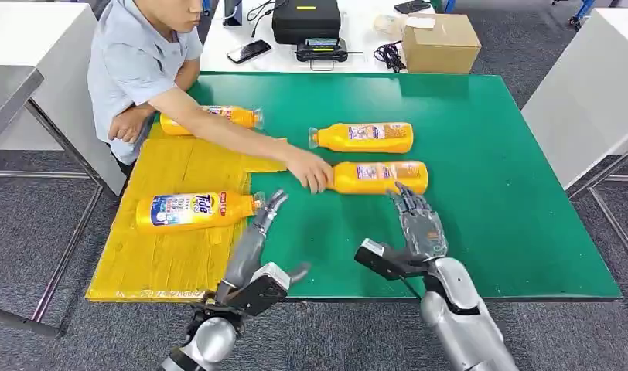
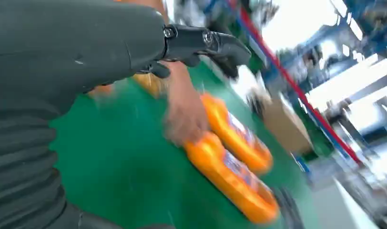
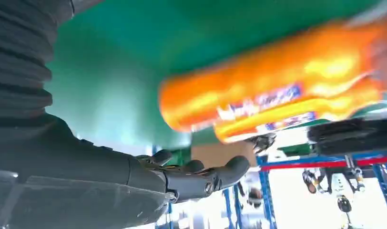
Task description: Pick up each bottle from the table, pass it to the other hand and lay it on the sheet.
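Note:
Several orange bottles lie on the green table (image 1: pixel 489 154). Two rest on the yellow sheet (image 1: pixel 172 247): a Tide bottle (image 1: pixel 195 210) at the near side and another (image 1: pixel 210 117) at the far edge, partly behind a person's arm. Two more lie on the green: one (image 1: pixel 363 137) farther back, one (image 1: pixel 379 177) nearer, whose neck the person's hand (image 1: pixel 311 171) holds. My right hand (image 1: pixel 418 218) is open with fingers apart just short of that nearer bottle (image 3: pixel 272 90). My left hand (image 1: pixel 261 224) is open and empty beside the Tide bottle's cap. The left wrist view blurs both green-side bottles (image 2: pixel 229 167).
The person (image 1: pixel 141 62) leans in from the far left corner, arm stretched across the sheet. Behind the table stands a white desk with a cardboard box (image 1: pixel 441 42), a black case (image 1: pixel 306 19) and a phone (image 1: pixel 248 51). White tables flank both sides.

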Robot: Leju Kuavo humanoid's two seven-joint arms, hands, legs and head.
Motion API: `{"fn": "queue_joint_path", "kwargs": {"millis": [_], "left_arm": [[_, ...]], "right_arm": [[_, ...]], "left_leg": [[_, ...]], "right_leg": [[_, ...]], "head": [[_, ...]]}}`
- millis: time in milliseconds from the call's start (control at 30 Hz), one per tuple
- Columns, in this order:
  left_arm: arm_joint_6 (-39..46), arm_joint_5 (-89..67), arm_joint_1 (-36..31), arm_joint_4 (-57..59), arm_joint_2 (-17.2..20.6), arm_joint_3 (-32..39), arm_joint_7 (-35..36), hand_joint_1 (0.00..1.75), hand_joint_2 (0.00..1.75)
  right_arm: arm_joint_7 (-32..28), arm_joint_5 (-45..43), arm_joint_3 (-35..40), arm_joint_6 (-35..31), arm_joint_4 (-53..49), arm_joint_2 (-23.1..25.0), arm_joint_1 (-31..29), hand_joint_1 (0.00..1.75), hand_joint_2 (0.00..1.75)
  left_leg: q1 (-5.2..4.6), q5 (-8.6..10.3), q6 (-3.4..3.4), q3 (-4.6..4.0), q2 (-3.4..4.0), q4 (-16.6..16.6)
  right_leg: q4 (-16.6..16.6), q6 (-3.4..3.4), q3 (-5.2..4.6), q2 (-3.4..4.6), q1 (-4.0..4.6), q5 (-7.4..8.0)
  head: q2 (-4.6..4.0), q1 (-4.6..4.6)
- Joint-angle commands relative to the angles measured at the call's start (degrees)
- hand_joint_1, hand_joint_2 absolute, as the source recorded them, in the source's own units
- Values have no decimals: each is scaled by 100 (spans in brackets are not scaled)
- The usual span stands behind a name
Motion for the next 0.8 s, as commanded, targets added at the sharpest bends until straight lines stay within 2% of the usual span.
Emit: {"fn": "queue_joint_path", "kwargs": {"millis": [33, 367, 700, 800], "left_arm": [[-7, 380, 130, -239, 132, -282, 36, 0, 175], [-27, 560, 47, -70, 120, -316, -9, 0, 175], [-27, 560, 46, -70, 120, -316, -9, 0, 175], [-21, 586, -27, -2, 117, -364, -32, 0, 175]], "right_arm": [[519, 607, 641, 274, 1178, -289, -1047, 0, 175], [684, 442, 965, 886, 1602, -318, -1503, 0, 175], [685, 441, 967, 890, 1610, -319, -1505, 0, 175], [673, 65, 949, 1411, 1996, -198, -1783, 0, 175]], "left_leg": [[11, -12, -13, 21, 25, 4], [11, -13, -16, 27, 18, 1], [10, -9, -13, 19, 9, 1], [11, -10, -14, 19, 13, 3]], "right_leg": [[-1, -16, 16, 21, 11, -3], [1, -19, 23, 15, 10, -8], [0, -16, 18, 7, 9, -6], [2, -17, 17, 11, 10, -6]], "head": [[0, 4], [0, 0], [0, 0], [0, 0]]}}
